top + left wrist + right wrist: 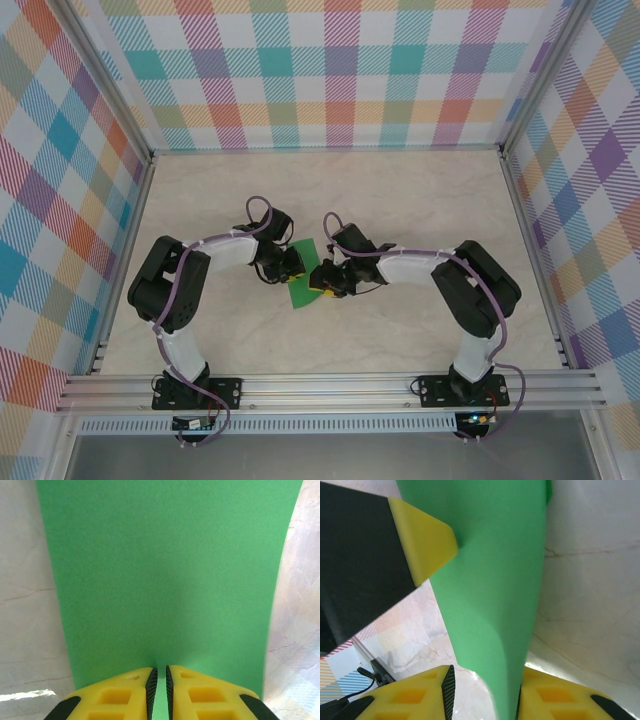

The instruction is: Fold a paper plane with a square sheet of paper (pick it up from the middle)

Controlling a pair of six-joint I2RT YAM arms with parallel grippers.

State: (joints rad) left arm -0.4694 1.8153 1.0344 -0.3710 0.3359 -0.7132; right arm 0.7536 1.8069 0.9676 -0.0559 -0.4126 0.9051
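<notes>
Left gripper (159, 674): at the bottom of the left wrist view the yellow fingers (122, 692) stand all but pressed together, black pads facing, and the middle of the square sheet of paper (165, 580) runs on beneath them. This is judged a hold on the middle of the sheet. From there the sheet spans most of the frame, green face to the camera and slightly bowed, with the marbled table (22, 605) showing at both sides. Right gripper (485, 674): at the bottom of the right wrist view its fingers (415, 695) stand spread, and the sheet drops between them close against the right-hand one. A strip of table shows between the left-hand pad and the paper, so the sheet is not clamped from both sides. At upper left of that view a finger of the left gripper meets the sheet's face. In the top view both grippers face each other at the centre of the frame with the sheet between them, apparently clear of the table. Judgement: one side holds the sheet up so the other can close on an edge for a first fold. No crease is apparent. No brand, label or legible writing is found on the fingers, paper, table or plaid walls (330, 70).
</notes>
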